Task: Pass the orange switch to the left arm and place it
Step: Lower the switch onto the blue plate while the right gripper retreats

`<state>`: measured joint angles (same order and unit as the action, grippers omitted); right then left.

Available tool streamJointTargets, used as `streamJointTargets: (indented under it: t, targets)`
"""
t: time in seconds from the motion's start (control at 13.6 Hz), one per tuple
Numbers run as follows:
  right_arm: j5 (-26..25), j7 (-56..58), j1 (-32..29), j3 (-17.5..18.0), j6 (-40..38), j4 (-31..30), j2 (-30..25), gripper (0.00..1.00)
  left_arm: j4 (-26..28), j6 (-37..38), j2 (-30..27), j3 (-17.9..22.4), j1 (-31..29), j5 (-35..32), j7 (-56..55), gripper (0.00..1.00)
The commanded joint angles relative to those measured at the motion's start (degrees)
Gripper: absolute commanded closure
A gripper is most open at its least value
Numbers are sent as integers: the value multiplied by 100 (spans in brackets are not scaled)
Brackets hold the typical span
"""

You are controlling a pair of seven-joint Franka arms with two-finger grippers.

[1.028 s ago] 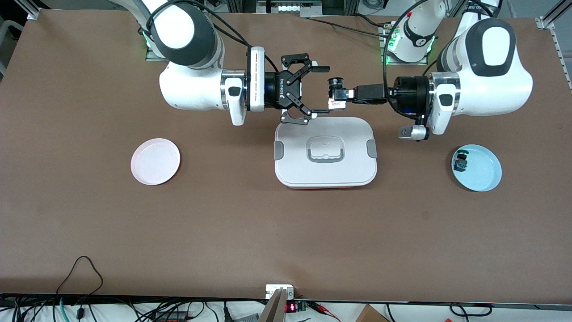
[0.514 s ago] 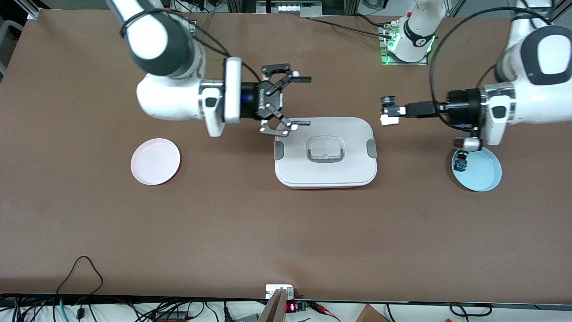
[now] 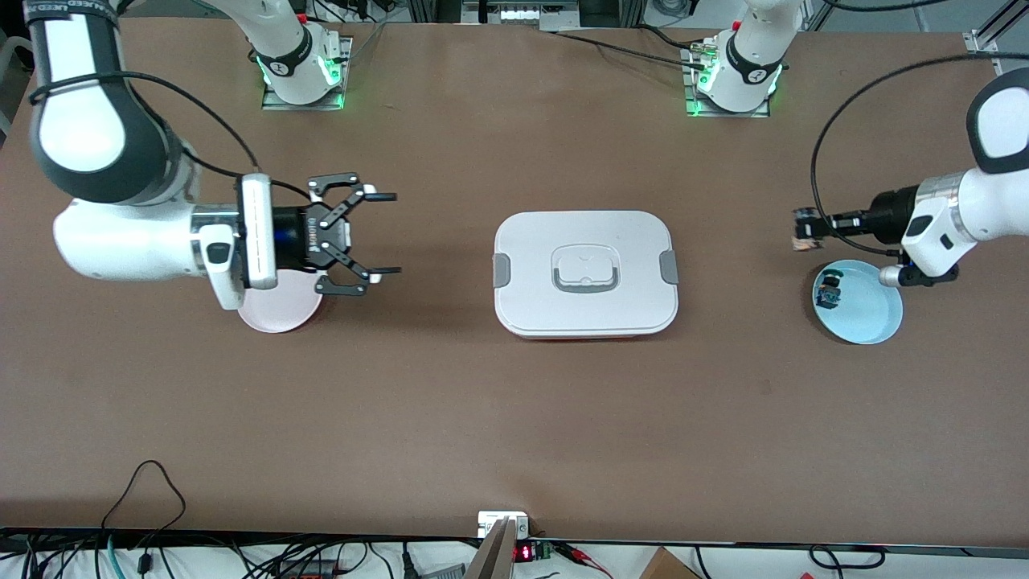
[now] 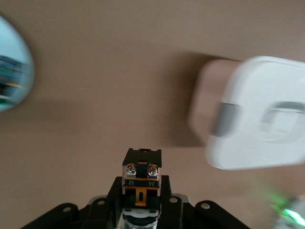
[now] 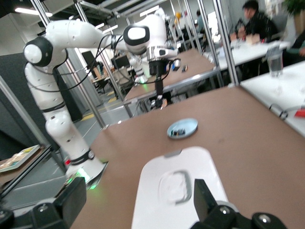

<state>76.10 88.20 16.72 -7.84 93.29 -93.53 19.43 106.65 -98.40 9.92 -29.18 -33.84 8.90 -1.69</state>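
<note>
My left gripper is shut on the orange switch, a small black part with orange trim and two screws. It hangs over bare table just beside the blue plate, toward the left arm's end. The white box sits at the table's middle, apart from both grippers. My right gripper is open and holds nothing, hovering beside the pink plate at the right arm's end. Its two black fingers frame the box in the right wrist view.
A small part with a green and blue top lies in the blue plate. The right arm's wrist covers part of the pink plate. Green-lit arm bases stand along the edge farthest from the front camera.
Both arms have drawn apart from above the box. The left gripper carried the switch out to the blue plate's side; the open right gripper swung back to the pink plate.
</note>
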Motion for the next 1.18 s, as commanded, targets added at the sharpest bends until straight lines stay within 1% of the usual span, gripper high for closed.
streamJointTargets:
  t: [0.0, 0.07, 0.15, 0.22, 0.29, 0.37, 0.51, 0.59, 0.73, 0.88, 0.95, 1.1]
  targets:
    - [-865, -863, 41, -7, -162, -42, -158, 0, -136, -528, 640, -44, -52, -1770, -33, 100]
    - [-1217, -1005, 41, -7, -136, 62, -158, 0, -153, -731, 913, -9, -139, -2395, -51, 100]
    - [-1699, -1189, 41, -7, -144, 168, -167, 0, -162, -1020, 1177, 0, -245, -2880, -60, 100]
    - [-2147, -1426, 41, -7, -170, 230, -176, 0, -171, -1275, 1405, 9, -307, -3189, -94, 100]
    - [-2630, -1724, 24, -7, -170, 239, -246, 0, -345, -1443, 1686, 113, -316, -3532, -156, 100]
    - [-3018, -1979, 6, -15, -171, 239, -264, 0, -634, -1462, 2011, 193, -316, -3918, -174, 100]
    - [-3600, -2611, -29, -94, -171, 257, -273, 0, -1110, -1489, 2618, 202, -333, -4421, -183, 100]
    - [-3767, -3085, -29, -138, -171, 248, -273, 0, -1233, -1558, 2821, 211, -334, -4562, -183, 100]
    - [-4154, -4304, -20, -147, -171, 248, -290, 0, -1287, -1856, 2998, 333, -334, -4634, -174, 100]
    - [-4322, -5763, -20, -147, -171, 257, -290, 0, -1287, -1972, 3147, 378, -325, -4651, -165, 99]
    - [-4549, -6292, -29, -165, -197, 248, -290, 0, -1279, -2033, 3218, 396, -325, -4704, -165, 98]
    - [-5320, -6883, -11, -191, -363, 257, -299, 0, -1244, -2025, 3245, 413, -325, -4713, -165, 97]
